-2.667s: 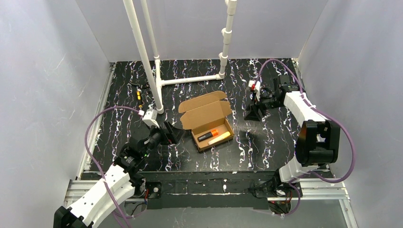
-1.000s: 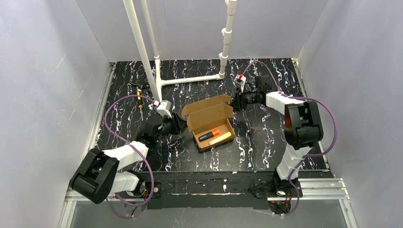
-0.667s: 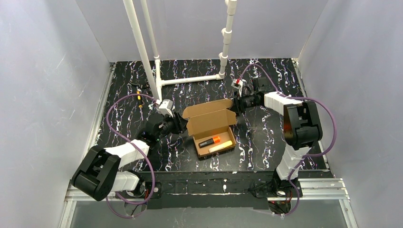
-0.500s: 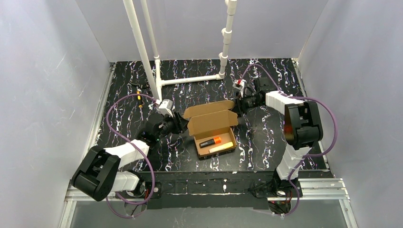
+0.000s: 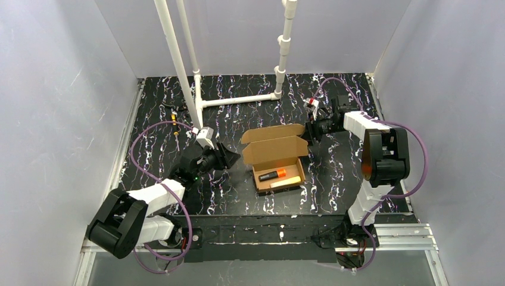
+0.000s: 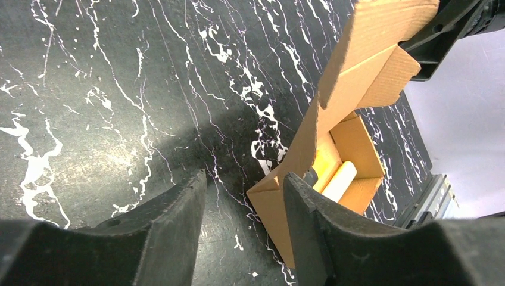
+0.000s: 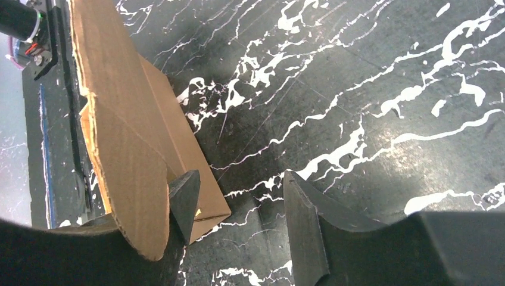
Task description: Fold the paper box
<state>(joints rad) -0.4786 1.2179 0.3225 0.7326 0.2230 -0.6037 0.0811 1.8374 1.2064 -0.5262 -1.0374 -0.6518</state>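
The paper box (image 5: 273, 156) is a brown cardboard carton on the black marbled table, its lid (image 5: 274, 134) standing open at the back. An orange and black marker (image 5: 274, 174) and a pale stick (image 5: 286, 181) lie inside. My left gripper (image 5: 226, 158) is open and empty, above the table left of the box and apart from it. In the left wrist view (image 6: 245, 179) the box (image 6: 280, 205) is just past the right fingertip. My right gripper (image 5: 309, 130) is open at the box's far right corner. In the right wrist view (image 7: 241, 179) the lid flap (image 7: 119, 89) covers part of its left finger.
A white pipe frame (image 5: 196, 101) stands at the back left and centre of the table. Small dark and orange parts (image 5: 174, 117) lie at the far left. Grey walls close in the left, right and back sides.
The box has slid to the right and a little toward the front. The right gripper has drawn back to the right with it. The left gripper now stands apart from the box's left side.
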